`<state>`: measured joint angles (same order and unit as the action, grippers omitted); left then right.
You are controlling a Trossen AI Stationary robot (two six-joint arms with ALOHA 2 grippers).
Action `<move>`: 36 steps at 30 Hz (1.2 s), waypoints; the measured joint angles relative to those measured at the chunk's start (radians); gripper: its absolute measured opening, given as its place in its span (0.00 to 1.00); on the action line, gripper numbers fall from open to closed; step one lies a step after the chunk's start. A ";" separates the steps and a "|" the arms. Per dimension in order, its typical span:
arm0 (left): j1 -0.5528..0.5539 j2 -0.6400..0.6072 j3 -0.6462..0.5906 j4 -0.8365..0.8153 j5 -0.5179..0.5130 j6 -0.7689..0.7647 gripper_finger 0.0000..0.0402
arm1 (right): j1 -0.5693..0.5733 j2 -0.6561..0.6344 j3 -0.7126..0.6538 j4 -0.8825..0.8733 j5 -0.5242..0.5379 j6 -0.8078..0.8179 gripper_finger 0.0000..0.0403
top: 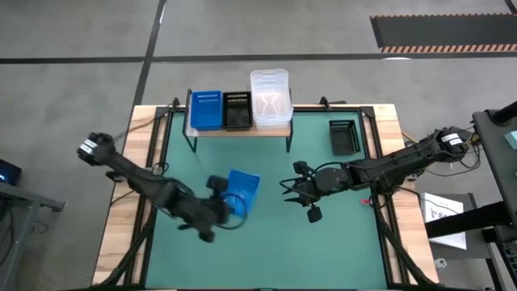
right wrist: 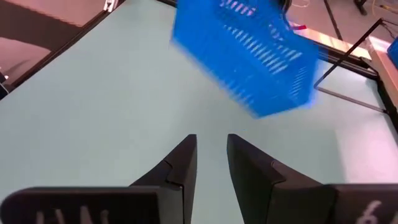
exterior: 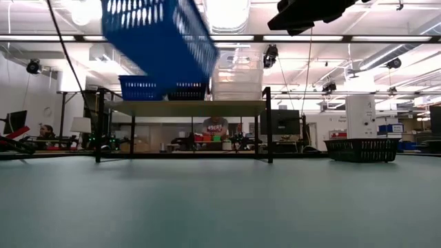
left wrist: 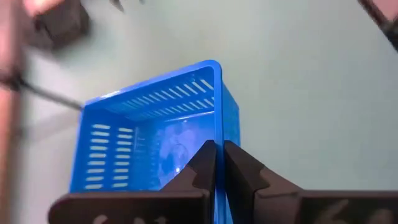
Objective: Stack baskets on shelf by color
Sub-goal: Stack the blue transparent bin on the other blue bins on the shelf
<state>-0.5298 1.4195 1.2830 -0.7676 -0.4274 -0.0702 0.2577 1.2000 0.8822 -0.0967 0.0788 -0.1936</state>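
Note:
One blue basket (top: pixel 245 187) hangs tilted above the green mat, with my left gripper (left wrist: pixel 219 149) shut on its wall; in the low view the blue basket (exterior: pixel 160 40) is well clear of the table. On the shelf (top: pixel 242 131) at the far edge sit another blue basket (top: pixel 206 109), a black basket (top: pixel 237 110) and stacked clear baskets (top: pixel 269 97). A second black basket (top: pixel 343 136) rests on the mat at the far right. My right gripper (right wrist: pixel 211 140) hovers open right of the lifted basket, holding nothing. My left gripper pinches one side wall of the blue basket at its rim (left wrist: pixel 219 124), one finger (left wrist: pixel 202 163) inside the basket and the other outside. The fingers slant down from the table's near left. The basket is lifted clear and tilted, its open side turned toward the gripper.
The shelf's thin black legs (exterior: pixel 268 127) stand on the mat at the far side. The mat's middle and near part are bare. People and desks show in the room beyond the table.

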 joint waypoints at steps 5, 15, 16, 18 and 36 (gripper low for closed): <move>0.074 -0.201 0.004 -0.124 -0.132 0.293 0.00 | 0.000 0.000 0.000 0.005 0.000 -0.005 0.20; 0.617 -0.505 -0.030 -0.201 0.057 0.619 0.00 | 0.000 0.000 0.000 0.021 -0.004 -0.007 0.20; 0.677 -0.510 -0.036 -0.201 0.106 0.638 0.00 | 0.000 0.000 0.000 0.023 -0.004 -0.007 0.20; 0.782 -0.512 -0.046 -0.197 0.201 0.680 0.00 | 0.000 0.000 0.000 0.024 -0.004 -0.007 0.20; 1.052 -0.324 -0.043 -0.131 0.325 0.784 0.00 | 0.000 0.000 0.000 0.024 -0.004 -0.008 0.20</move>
<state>0.5220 1.0957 1.2402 -0.8984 -0.1027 0.7135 0.2577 1.2003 0.8822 -0.0727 0.0746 -0.2012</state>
